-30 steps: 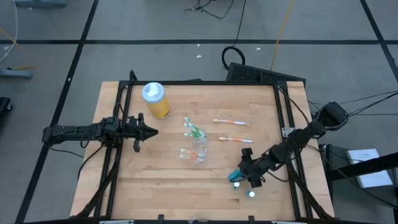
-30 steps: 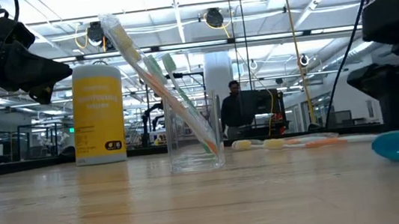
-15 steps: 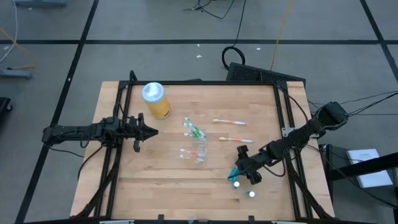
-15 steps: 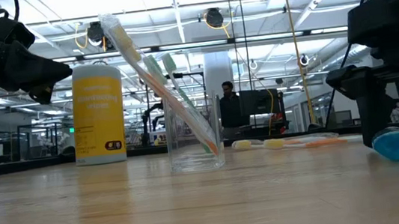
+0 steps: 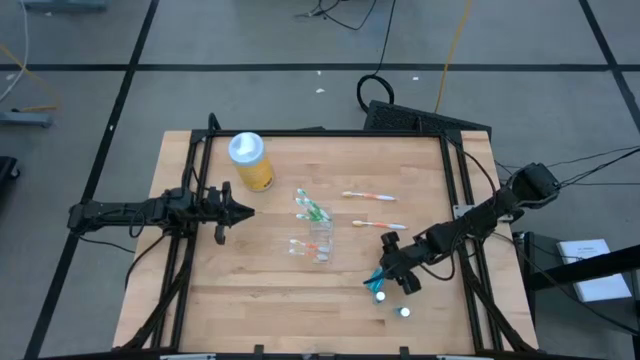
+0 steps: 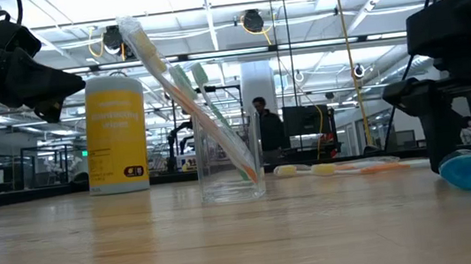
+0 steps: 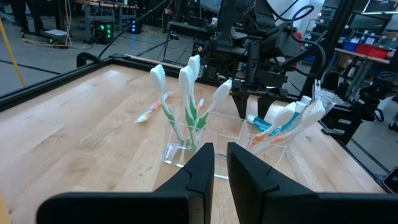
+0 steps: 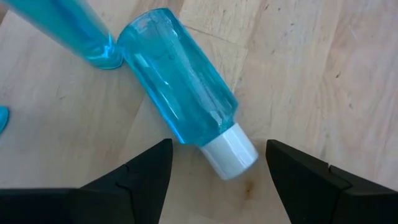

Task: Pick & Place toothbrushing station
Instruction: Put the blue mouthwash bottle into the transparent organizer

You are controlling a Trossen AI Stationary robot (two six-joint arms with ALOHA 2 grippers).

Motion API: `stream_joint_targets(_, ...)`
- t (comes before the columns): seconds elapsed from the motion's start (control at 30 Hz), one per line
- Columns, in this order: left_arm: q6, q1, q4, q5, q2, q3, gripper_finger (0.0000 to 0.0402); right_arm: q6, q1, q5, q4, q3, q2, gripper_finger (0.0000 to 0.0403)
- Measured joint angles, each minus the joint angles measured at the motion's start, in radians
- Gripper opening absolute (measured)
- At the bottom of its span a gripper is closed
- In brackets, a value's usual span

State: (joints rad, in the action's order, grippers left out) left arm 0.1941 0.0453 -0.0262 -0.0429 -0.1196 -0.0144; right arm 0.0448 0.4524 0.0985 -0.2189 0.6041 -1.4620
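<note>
We are reaching our right gripper (image 8: 214, 163) down over a small teal white-capped tube (image 8: 183, 90) lying near the table's right front, fingers spread wide on either side of its cap. Our left gripper (image 5: 238, 211), fingers pressed nearly together, is hovering at the left, pointing toward the small clear plastic cup (image 5: 320, 242) of toothbrushes mid-table.

Robotics lab: workstations, cables, test table (image 5: 250, 280)

Glossy clear plastic cup (image 6: 231, 170) and teal tube (image 8: 180, 78) on matt wooden table (image 5: 250, 290).
</note>
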Motion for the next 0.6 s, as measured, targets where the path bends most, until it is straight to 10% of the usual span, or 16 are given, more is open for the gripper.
stream_joint_targets(0.6, 0.0, 0.0, 0.0, 0.0, 0.0, 0.0, 0.0049, -0.053, -0.04, 0.006, 0.144, -0.173, 0.08, 0.0252)
